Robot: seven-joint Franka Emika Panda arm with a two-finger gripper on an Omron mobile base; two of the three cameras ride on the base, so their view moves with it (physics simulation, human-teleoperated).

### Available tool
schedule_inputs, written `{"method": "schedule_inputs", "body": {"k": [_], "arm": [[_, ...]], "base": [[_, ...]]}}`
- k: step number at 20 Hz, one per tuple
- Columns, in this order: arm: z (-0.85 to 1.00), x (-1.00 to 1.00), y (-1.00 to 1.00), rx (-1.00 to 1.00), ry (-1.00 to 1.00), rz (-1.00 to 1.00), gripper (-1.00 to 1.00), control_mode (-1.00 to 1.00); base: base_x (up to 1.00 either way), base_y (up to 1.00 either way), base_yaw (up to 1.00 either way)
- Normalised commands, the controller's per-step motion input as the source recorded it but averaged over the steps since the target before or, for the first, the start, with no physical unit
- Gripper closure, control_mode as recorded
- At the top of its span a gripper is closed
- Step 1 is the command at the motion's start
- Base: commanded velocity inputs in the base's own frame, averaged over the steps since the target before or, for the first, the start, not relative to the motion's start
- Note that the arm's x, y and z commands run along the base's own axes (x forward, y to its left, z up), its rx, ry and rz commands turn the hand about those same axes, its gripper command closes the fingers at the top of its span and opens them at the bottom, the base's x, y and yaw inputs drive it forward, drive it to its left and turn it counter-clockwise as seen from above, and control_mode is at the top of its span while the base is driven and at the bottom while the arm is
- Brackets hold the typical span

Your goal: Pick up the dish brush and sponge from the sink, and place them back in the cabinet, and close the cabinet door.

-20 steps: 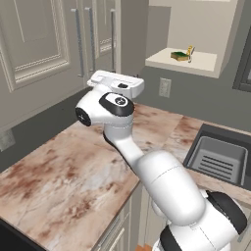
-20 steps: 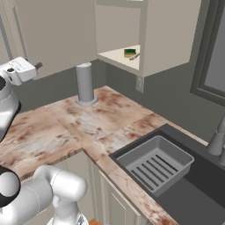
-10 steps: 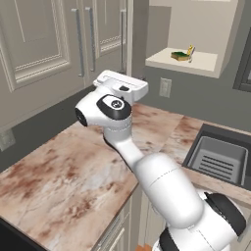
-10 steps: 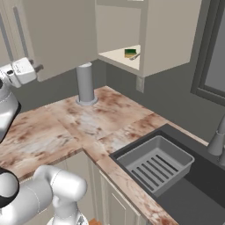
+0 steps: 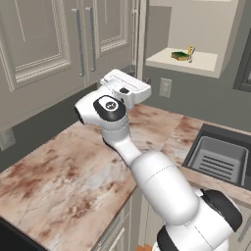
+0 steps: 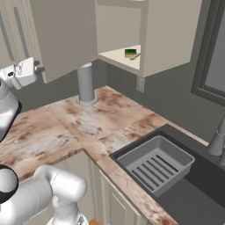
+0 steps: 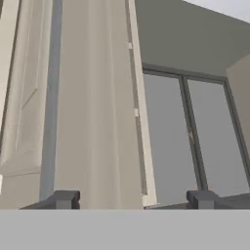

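Two dark fingertips (image 7: 65, 199) of our tool (image 7: 133, 200) rise at the bottom of the hand view, spread wide, with the open cabinet door (image 7: 95, 97) edge between them, swinging at our touch. We see the sponge (image 6: 130, 53) and dish brush (image 6: 136, 56) on the cabinet (image 6: 169, 35) shelf, upper centre of the right base view. At lower right sits the sink (image 6: 193, 200), beside the marbled tabletop (image 6: 92, 118).
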Motion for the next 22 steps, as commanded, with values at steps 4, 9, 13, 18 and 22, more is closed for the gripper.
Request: {"method": "schedule_inputs", "body": {"k": [4,9,13,18,22], "arm": [[0.0,0.0,-0.35,0.0,-0.06,-0.19,-1.0,-1.0],[0.0,0.0,-0.35,0.0,-0.06,-0.19,-1.0,-1.0],[0.0,0.0,-0.33,0.0,-0.06,-0.19,-1.0,-1.0],[0.0,0.0,-0.32,0.0,-0.04,-0.16,-1.0,-1.0],[0.0,0.01,-0.31,0.0,-0.01,-0.1,-1.0,-1.0]], "base": [[0.0,0.0,0.0],[0.0,0.0,0.0],[0.0,0.0,0.0],[0.0,0.0,0.0],[0.0,0.0,0.0]]}}
